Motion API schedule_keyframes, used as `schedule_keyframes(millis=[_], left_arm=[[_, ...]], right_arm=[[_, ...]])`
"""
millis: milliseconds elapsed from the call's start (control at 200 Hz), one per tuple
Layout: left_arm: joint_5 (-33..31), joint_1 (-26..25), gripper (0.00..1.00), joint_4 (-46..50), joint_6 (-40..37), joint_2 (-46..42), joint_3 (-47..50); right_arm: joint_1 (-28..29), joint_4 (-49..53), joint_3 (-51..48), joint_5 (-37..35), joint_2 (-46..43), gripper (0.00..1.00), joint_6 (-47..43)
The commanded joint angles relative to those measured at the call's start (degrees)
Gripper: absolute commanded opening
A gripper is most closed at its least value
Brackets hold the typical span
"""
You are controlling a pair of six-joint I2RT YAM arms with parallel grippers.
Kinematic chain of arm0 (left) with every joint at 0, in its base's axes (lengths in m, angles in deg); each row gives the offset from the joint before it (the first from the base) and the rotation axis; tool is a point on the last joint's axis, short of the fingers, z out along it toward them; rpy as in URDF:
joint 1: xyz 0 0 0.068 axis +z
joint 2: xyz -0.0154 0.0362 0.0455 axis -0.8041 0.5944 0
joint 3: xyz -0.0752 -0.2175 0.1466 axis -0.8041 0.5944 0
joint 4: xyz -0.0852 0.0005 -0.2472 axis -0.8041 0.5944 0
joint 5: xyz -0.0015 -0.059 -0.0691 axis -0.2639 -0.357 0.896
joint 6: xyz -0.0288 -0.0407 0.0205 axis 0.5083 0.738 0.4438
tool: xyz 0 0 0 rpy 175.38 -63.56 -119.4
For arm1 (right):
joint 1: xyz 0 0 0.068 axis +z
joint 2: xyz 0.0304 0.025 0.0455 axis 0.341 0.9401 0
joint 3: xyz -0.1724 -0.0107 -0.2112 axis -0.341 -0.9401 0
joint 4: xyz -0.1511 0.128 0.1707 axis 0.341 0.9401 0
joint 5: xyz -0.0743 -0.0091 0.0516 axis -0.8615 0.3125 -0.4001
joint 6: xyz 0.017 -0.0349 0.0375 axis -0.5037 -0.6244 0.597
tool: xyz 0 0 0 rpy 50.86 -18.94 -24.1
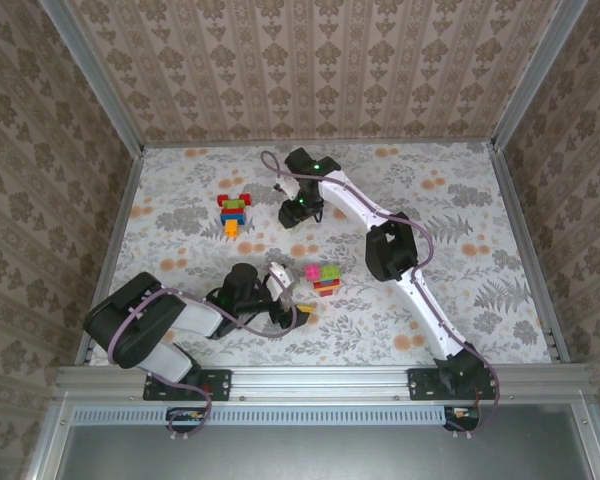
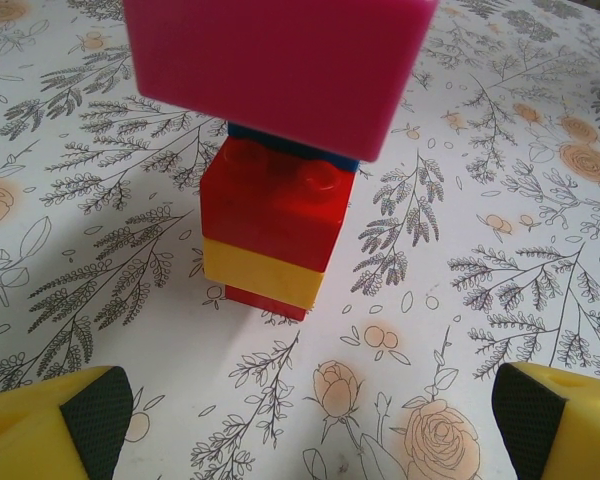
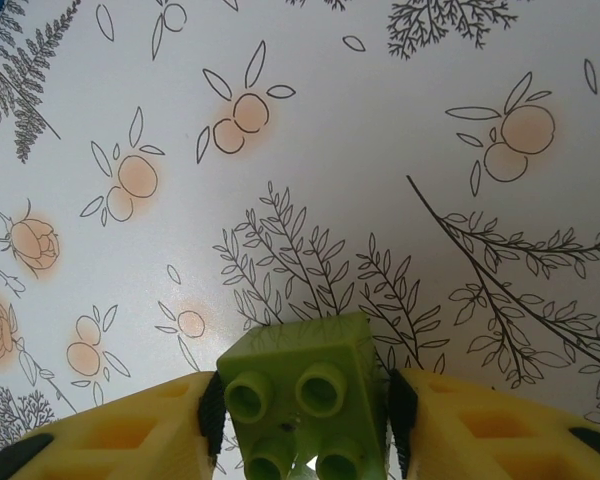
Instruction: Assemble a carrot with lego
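**Top external.** On the flowered bench (image 1: 460, 300) the lego sits in 2 groups. A far stack (image 1: 232, 212) of red, green, blue and orange bricks stands left of centre. A near stack (image 1: 325, 275) of magenta, green and red stands close to the middle. The left end effector (image 1: 295, 298) lies low just left of the near stack and points at it. The right arm reaches to the far middle, and the right end effector (image 1: 300, 214) aims down at the bench, to the right of the far stack.

**Left wrist.** The near stack stands ahead, apart from the fingers. It has a magenta brick (image 2: 270, 70) on top, then a blue sliver (image 2: 290, 150), a red brick (image 2: 275, 215), a yellow plate (image 2: 265, 270) and a red base. The jaws are spread wide, with only bare bench between the pads (image 2: 95, 415).

**Right wrist.** A light green brick (image 3: 300, 385) shows 4 studs to the camera. It sits between the 2 yellow fingers with a dark pad (image 3: 212, 410) against each side, so this end effector is clamped on it. I cannot tell whether the brick rests on the bench or hangs clear.

**Handling.** These bricks should be light and rigid, with glossy walls that could slip under an off-centre pinch. The best hold is probably the 2 flat opposite side walls, low enough to leave the studs free. Seating a brick likely needs a straight downward push, or the narrow stack may topple.
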Motion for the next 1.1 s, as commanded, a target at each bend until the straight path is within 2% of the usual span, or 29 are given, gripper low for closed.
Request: schedule_keyframes(millis=[0, 165, 440, 515, 610, 670, 1095], left_arm=[[1.1, 0.4, 0.96, -0.3, 0.4, 0.9, -1.0], [1.1, 0.5, 0.95, -0.3, 0.4, 1.0, -1.1], [1.2, 0.5, 0.95, -0.4, 0.3, 1.3, -1.2], [1.3, 0.5, 0.96, -0.4, 0.4, 1.3, -1.1], [1.3, 0.5, 0.95, -0.6, 0.4, 1.2, -1.0], [1.4, 0.5, 0.95, -0.6, 0.4, 1.1, -1.0], [1.2, 0.5, 0.95, -0.5, 0.4, 1.3, -1.1]], right_arm=[[0.1, 0.9, 1.9, 1.1, 1.6, 0.45, 0.5], [0.1, 1.0, 1.8, 1.2, 1.5, 0.38, 0.7], [0.0, 1.6, 1.8, 1.1, 1.0, 0.33, 1.5], [0.1, 1.7, 1.8, 1.2, 1.0, 0.33, 1.7], [0.2, 1.9, 1.7, 1.0, 1.1, 0.41, 1.7], [0.2, 2.0, 1.7, 0.9, 1.3, 0.42, 1.7], [0.8, 2.6, 1.7, 1.0, 2.5, 0.35, 1.1]])
